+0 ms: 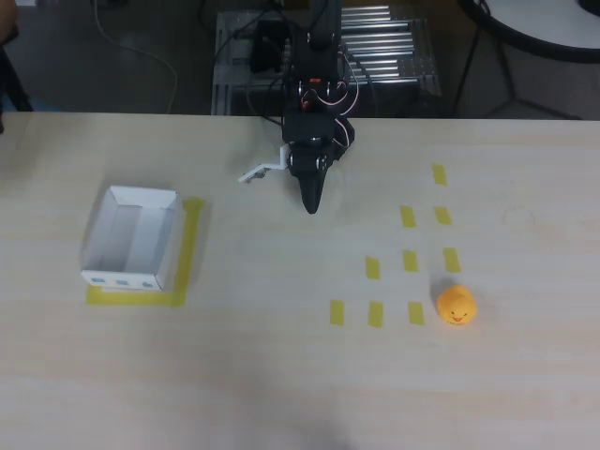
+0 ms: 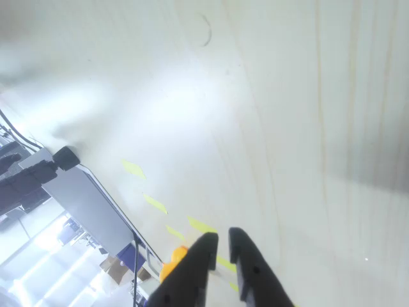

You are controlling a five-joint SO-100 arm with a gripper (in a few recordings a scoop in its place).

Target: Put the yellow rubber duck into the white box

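In the overhead view the box sits at the table's left, the duck near right, the arm far centre between them.

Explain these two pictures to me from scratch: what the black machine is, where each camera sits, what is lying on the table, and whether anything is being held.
The black machine is a small robot arm at the back edge of a pale wooden table; its gripper is a two-finger pincer. One picture comes from a camera fixed above, looking down at a slant. The other comes from a camera riding on the arm's wrist, so its two dark fingers show at the bottom. On the table lie an open white box on a yellow tape outline, several short yellow tape strips, and a yellow rubber duck beside them. The fingers sit almost together and hold nothing.
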